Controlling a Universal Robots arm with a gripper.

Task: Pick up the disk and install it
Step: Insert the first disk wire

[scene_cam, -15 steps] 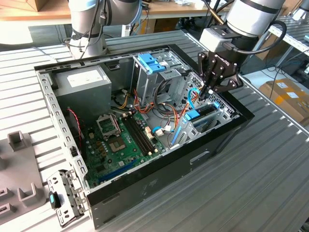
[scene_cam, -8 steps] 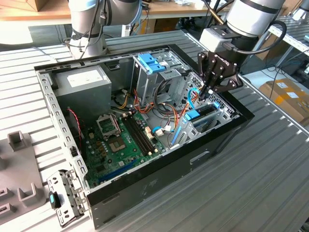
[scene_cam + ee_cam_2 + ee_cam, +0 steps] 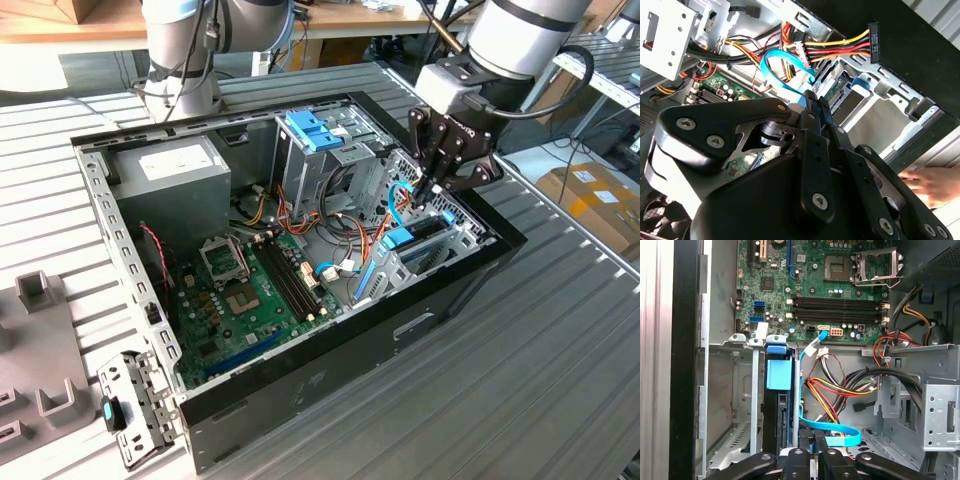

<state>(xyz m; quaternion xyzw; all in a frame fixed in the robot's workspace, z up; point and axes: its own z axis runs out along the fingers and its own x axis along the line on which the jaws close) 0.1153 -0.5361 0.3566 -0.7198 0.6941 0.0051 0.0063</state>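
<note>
Bright, even, diffuse in the exterior view — nearly washed out on the pale table (image 3: pixel 560 330) toward its far corner at the exterior view's left. Soft shade inside the computer case (image 3: pixel 330 370) along its near wall and beneath the drive cage (image 3: pixel 320 150). In the second wrist view: blown white on the table, overexposed and smeared on a hand (image 3: pixel 935 185), dull sheen on the black gripper (image 3: pixel 815 100). In the first wrist view: evenly lit motherboard (image 3: pixel 830 290) — deep shadow around the disk (image 3: pixel 778 375).
</note>
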